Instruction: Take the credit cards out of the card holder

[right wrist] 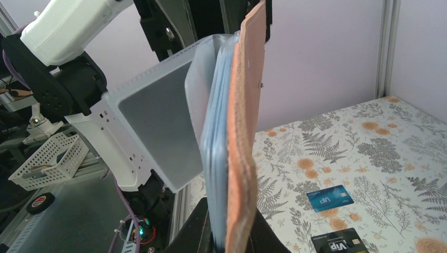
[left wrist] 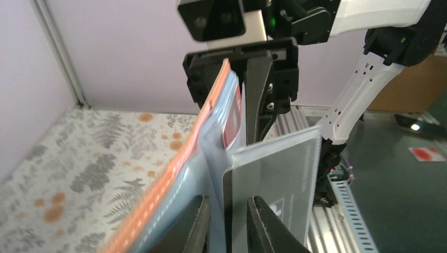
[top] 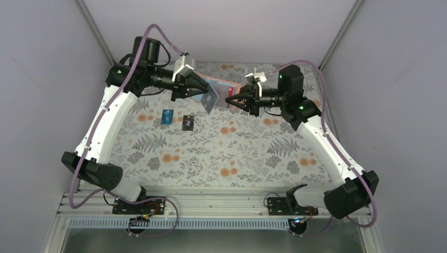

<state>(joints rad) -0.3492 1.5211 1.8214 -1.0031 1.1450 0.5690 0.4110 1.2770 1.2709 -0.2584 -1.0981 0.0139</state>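
Over floral cloth (right wrist: 369,137): stitched tan card holder (left wrist: 158,190), grey plastic sheet (right wrist: 153,132).

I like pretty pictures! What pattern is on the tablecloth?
The tablecloth has grey ferns and orange flowers, clearest from the top camera.

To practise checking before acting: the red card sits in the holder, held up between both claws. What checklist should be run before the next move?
1. Right claw shut on the holder: ok.
2. Holder held up off the table: ok.
3. Left claw gripping the grey sheet: cannot tell; its fingers stand on either side of it.
4. Red card out of the holder: not ok, it sits in a pocket.
5. Blue card and black card out, flat on the table: ok.
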